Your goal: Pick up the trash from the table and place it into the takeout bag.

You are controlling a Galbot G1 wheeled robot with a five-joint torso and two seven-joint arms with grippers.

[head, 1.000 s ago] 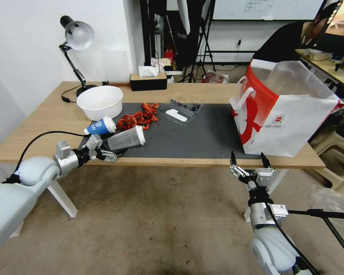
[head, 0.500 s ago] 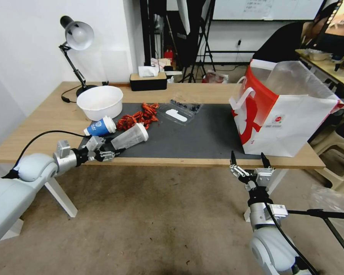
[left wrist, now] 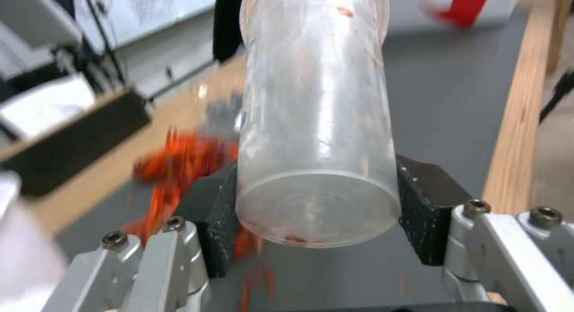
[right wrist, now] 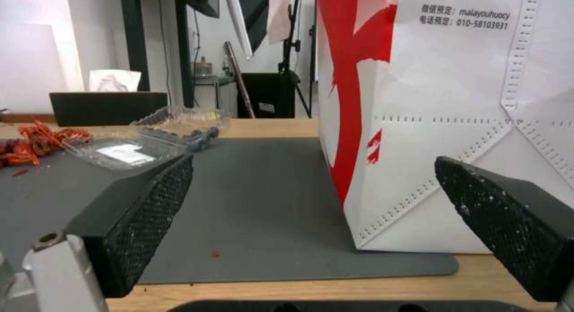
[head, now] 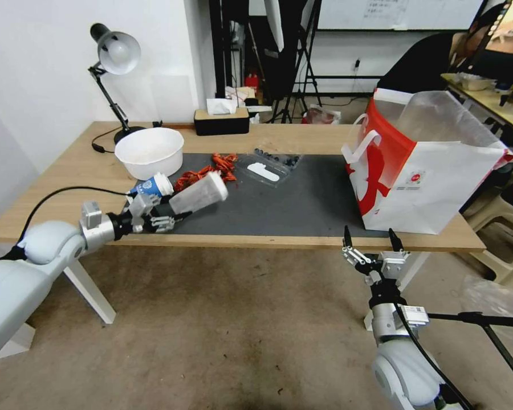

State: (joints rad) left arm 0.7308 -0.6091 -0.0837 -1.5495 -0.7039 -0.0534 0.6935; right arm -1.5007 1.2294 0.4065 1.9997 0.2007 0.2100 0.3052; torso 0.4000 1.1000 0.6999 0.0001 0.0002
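One piece of trash is in hand: the left gripper (head: pixel 157 219), at centre left of the head view, pinches the base of the clear cup (head: pixel 198 194) between its black pads (left wrist: pixel 428 213), the white-lidded end tilted up toward the middle of the frame, off the grey mat (head: pixel 290 205). The blue cup (head: pixel 152 186) lies just beside it, the red shells (head: pixel 211 171) close behind. The takeout bag (head: pixel 422 171) stands open on the table (head: pixel 302 136) at right, well apart from the cup. I'd keep the squeeze gentle, since thin plastic looks likely to buckle, and lift clear of the blue cup before crossing to the bag. The right gripper (head: pixel 370 245) waits spread wide at the table's front edge in front of the bag.
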